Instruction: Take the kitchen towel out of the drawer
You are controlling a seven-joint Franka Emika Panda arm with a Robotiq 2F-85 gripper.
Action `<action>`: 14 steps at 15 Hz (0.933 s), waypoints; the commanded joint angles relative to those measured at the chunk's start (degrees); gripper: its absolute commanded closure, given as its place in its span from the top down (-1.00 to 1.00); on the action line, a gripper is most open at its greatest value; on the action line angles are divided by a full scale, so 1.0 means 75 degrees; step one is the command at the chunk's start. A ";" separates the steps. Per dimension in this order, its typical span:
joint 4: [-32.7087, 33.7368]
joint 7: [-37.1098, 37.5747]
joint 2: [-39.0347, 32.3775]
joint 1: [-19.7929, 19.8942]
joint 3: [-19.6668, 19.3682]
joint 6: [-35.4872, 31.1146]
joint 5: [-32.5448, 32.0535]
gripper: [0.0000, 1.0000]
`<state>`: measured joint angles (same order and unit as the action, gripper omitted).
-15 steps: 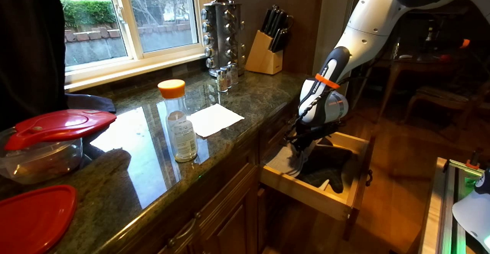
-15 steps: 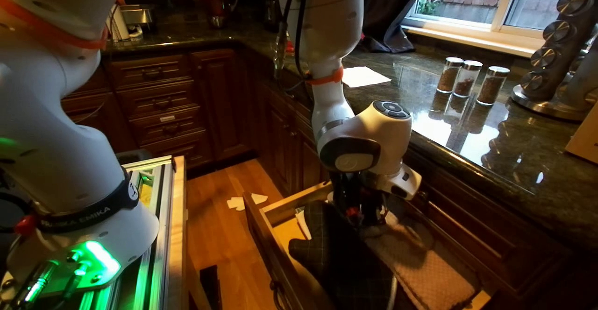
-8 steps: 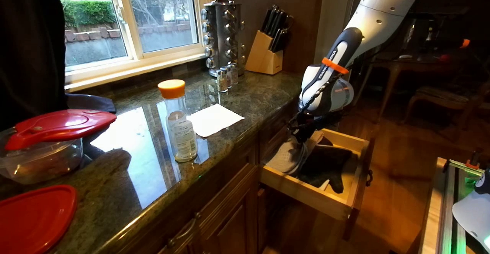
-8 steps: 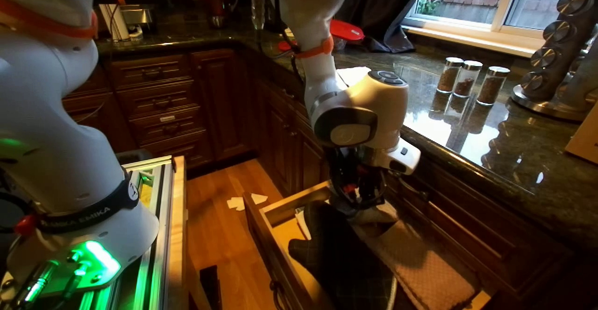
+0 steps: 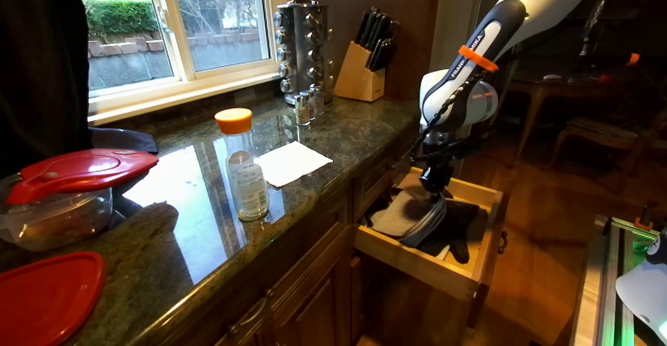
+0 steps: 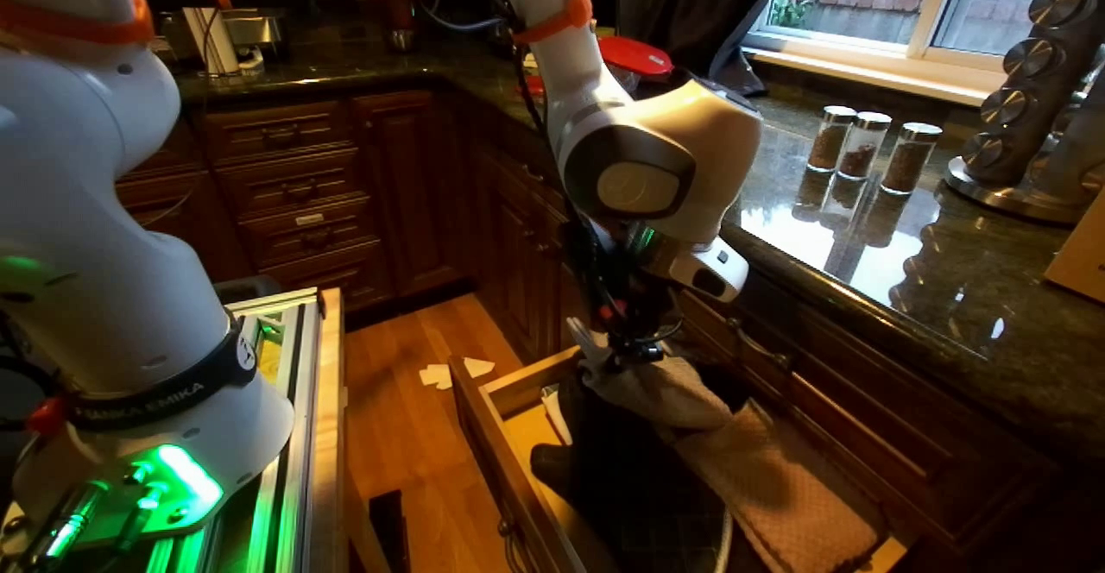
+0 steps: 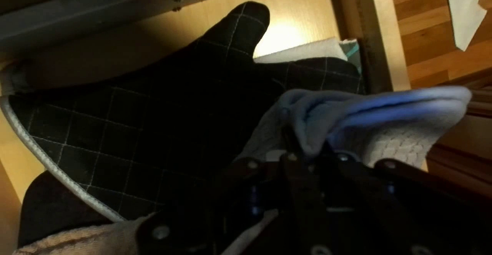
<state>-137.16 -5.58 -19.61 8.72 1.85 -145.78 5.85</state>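
From the left in an exterior view, the worktop (image 5: pixel 346 127) carries a clear bowl (image 5: pixel 62 226), cut off by the edge, with a red lid (image 5: pixel 88 171) over it, then an upright orange-capped bottle (image 5: pixel 247 184) and a flat white sheet (image 5: pixel 294 164) near it. Right of these the drawer (image 5: pixel 417 264) stands pulled out, and the kitchen towel (image 5: pixel 404 215) is inside: limp, rumpled, pale grey. In an exterior view the towel (image 6: pixel 665 392) looks beige. The claw (image 7: pixel 308 146) grips it, a bunch of cloth pinched between the fingers; there the wrist view shows soft folds tinged blue, and a fine, cell-like pattern below. To its right lies a black quilted mitt (image 5: pixel 461 226), partly hidden by the towel.

Shadow swallows the fingertips, so how much cloth they hold is hard to make out. In an exterior view a folded waffle-textured cloth (image 6: pixel 781 491) lies beside the towel; whether the two are one piece, I cannot tell. The drawer's near end runs out of that view; under the mitt, a white item (image 7: pixel 303 51) shows only partly.
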 commanded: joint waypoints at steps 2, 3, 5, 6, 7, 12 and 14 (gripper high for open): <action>-0.0606 -0.0598 0.1240 -0.0031 -0.0037 0.0715 0.0277 -0.95; -0.0667 -0.0707 0.1473 -0.0043 -0.0035 0.0807 0.0346 -0.95; -0.0777 -0.0886 0.1971 -0.0085 -0.0057 0.0974 0.0478 -0.95; -0.0809 -0.0982 0.2191 -0.0110 -0.0072 0.1077 0.0575 -0.95; -0.0833 -0.1098 0.2425 -0.0140 -0.0087 0.1153 0.0695 -0.95; -0.0865 -0.1400 0.3540 -0.0453 -0.0195 0.1502 0.1053 -0.95; -0.0844 -0.1422 0.3943 -0.0625 -0.0242 0.1556 0.1101 -0.95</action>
<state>-141.55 -14.64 3.92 6.43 1.51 -135.79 12.24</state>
